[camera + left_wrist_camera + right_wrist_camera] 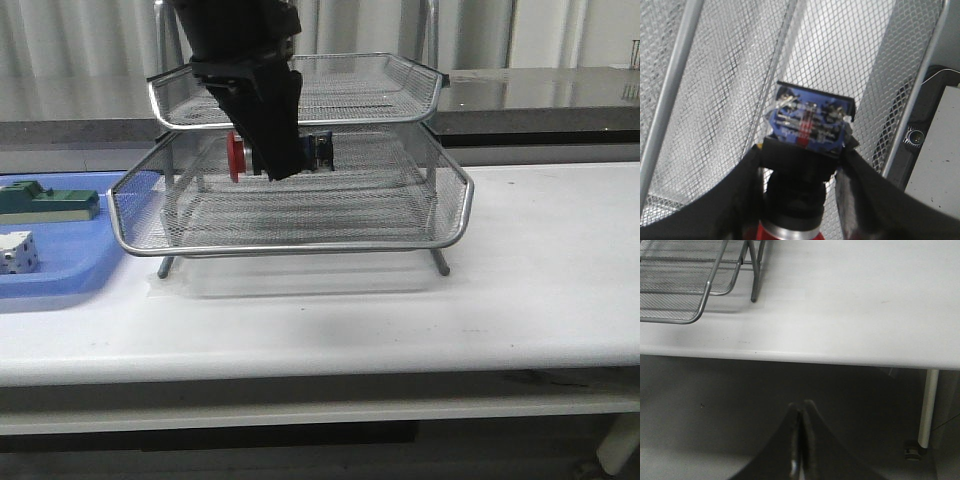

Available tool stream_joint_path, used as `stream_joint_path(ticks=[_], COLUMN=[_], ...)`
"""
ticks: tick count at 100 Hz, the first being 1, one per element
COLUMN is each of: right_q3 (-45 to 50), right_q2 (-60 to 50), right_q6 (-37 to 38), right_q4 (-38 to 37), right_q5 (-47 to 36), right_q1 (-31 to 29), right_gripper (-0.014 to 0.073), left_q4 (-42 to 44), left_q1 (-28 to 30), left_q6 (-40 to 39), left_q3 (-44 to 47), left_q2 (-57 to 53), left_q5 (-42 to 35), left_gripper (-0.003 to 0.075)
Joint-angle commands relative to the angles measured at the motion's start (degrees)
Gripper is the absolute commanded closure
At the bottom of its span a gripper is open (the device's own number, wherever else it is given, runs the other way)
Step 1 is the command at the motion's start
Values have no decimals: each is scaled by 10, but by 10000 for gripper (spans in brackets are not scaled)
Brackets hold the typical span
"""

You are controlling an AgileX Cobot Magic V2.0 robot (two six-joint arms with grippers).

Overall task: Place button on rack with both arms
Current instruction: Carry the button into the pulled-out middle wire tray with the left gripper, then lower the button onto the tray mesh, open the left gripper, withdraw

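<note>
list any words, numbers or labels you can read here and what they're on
None can be read.
The button, held in the left gripper, has marks on its blue rear end: too blurred to read.
The white block in the blue tray shows dark dots, not text.
The rack, green block and table show no text.
</note>
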Motion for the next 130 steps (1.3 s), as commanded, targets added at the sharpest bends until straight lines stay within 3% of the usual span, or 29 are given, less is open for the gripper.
stream_joint_path(ticks=[1, 36, 73, 101, 130], right_q3=[-20, -20, -20, -20, -20], right_q2=[3, 3, 3, 3, 3], right_q6=[1, 1, 1, 1, 1], right_q4=[-1, -1, -1, -1, -1], right_q5=[-38, -38, -38, -38, -38], right_q1=[0, 0, 0, 0, 0], right_gripper=[664, 664, 664, 664, 664], left_q4=[-5, 4, 4, 4, -9], left_q1=[-3, -3, -3, -3, -2], left_q6=[-6, -6, -6, -11, -53], left_q3=[-16, -16, -16, -19, -98], left_q2=[-28, -9, -8, -8, -12], left_q5=[-25, -44, -47, -38, 63], left_gripper=[674, 436, 288, 276, 279])
